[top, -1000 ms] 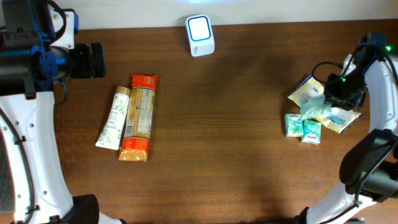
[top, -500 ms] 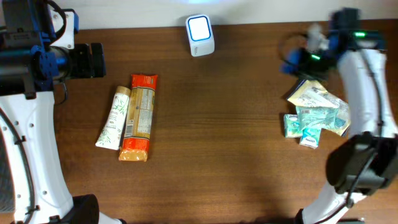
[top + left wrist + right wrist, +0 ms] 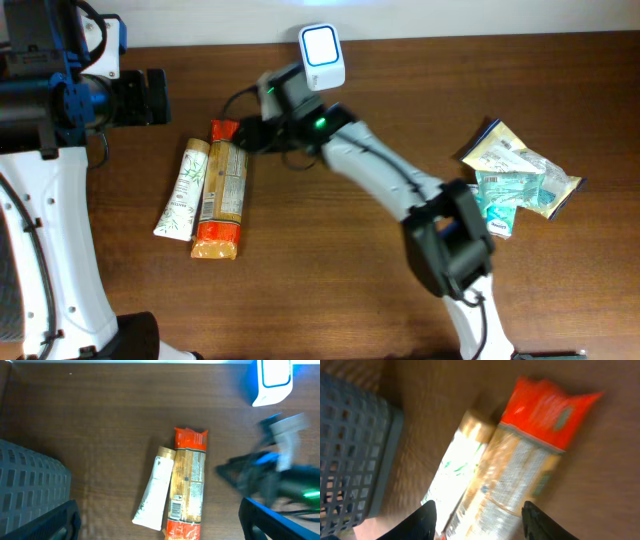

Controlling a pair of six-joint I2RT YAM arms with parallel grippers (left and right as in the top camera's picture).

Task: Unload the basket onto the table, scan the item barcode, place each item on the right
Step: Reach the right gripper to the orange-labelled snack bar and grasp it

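An orange packet [image 3: 222, 190] with a barcode label lies on the table's left side, and a white tube [image 3: 183, 190] lies against its left edge. My right gripper [image 3: 240, 136] reaches across the table and hovers over the packet's red top end. In the right wrist view its jaws [image 3: 480, 522] stand open above the packet [image 3: 520, 475] and tube [image 3: 460, 470], with nothing between them. The white scanner [image 3: 322, 57] stands at the back centre. My left gripper [image 3: 158, 97] is open at the far left, looking down on the packet [image 3: 187, 485] and tube [image 3: 156, 487].
A pile of teal and yellow packets [image 3: 515, 175] lies at the right. A grey mesh basket [image 3: 30, 485] sits left of the tube, also seen in the right wrist view as a basket [image 3: 350, 450]. The right arm [image 3: 380, 175] spans the table's middle.
The right arm swung from the pile at the right, past the back edge, to above the orange packet at the left. Its jaws opened wider. The left arm stayed still.
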